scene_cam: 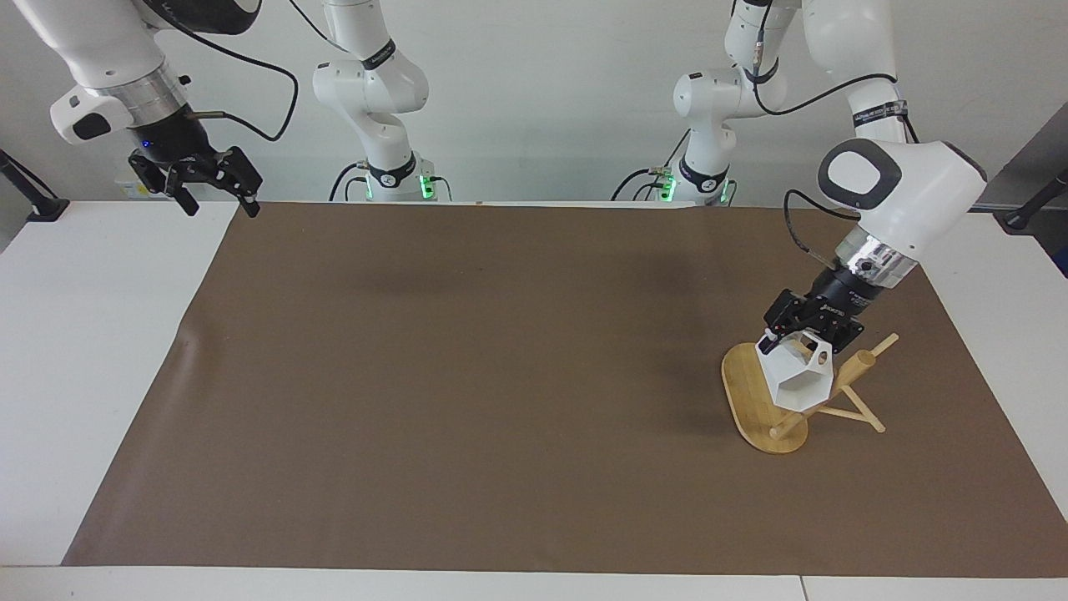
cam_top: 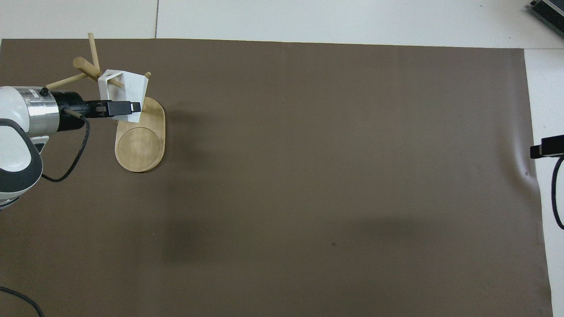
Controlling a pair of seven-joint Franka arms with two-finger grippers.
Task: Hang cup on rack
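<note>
We see a white surface (scene_cam: 92,351) that fills most of the facing view, and a broad brown mat (scene_cam: 467,376) covers its middle.

At the lower right of the facing view, on the mat toward the left arm's end, stands the rack (scene_cam: 763,409). Its oval base lies flat, its thick post leans up toward the right of the frame, and thin pegs cross it. In the overhead view the rack (cam_top: 141,145) sits at the upper left.

The cup (scene_cam: 797,380) is on the rack, over the base, tipped so that its open mouth faces the lower part of the facing view. In the overhead view a peg passes through the hole of the handle of the cup (cam_top: 128,88).

The left gripper (scene_cam: 788,338) comes down slantwise from the upper right of the facing view and sits at the cup's upper wall. We cannot tell whether its jaws pinch the cup or have let go. In the overhead view the left gripper (cam_top: 125,107) reaches in from the left edge.

The right gripper (scene_cam: 219,202) waits in the air at the upper left of the facing view, over the mat's corner, its jaws spread wide with nothing between them.
</note>
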